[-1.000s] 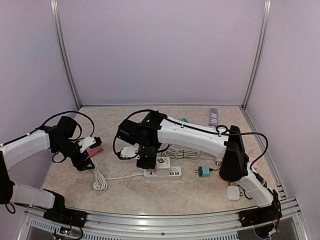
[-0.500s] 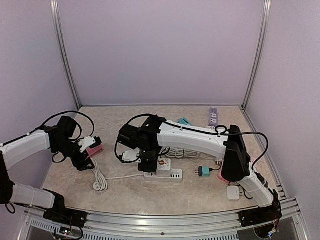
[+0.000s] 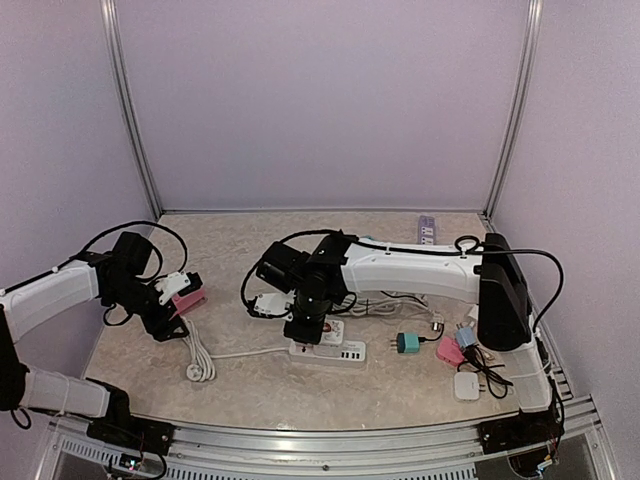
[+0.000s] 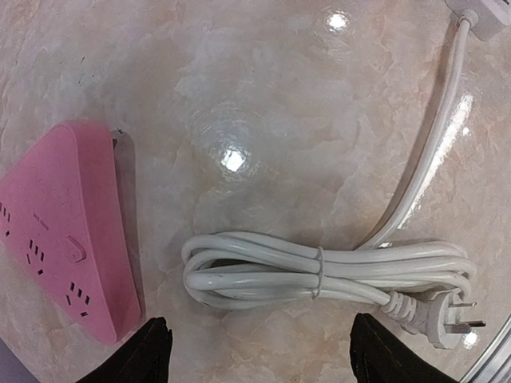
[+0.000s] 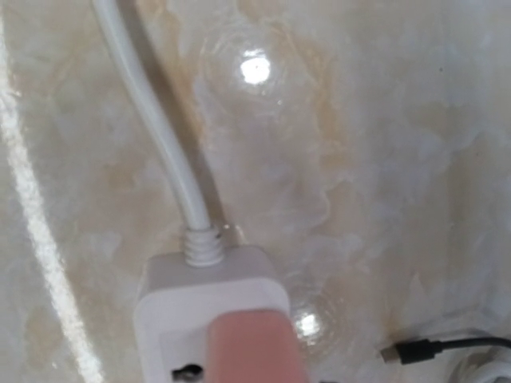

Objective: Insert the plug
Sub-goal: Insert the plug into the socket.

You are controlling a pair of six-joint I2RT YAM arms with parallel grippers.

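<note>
Right hand (image 3: 303,330), nearly closed, grips pinkish plug (image 5: 255,351) over power strip (image 5: 172,307).

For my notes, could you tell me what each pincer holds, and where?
Left pincer: nothing. Right pincer: seemingly the pinkish plug above the white power strip; grip point hidden.

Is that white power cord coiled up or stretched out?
Coiled: the white power cord lies in loops, cinched midway by a tie.

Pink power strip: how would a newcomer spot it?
Find the left gripper, over the left side of the table. The pink power strip lies flat below it, beside a bundled white cable. Unlike the rectangular white power strip mid-table, it is wedge-shaped.
</note>
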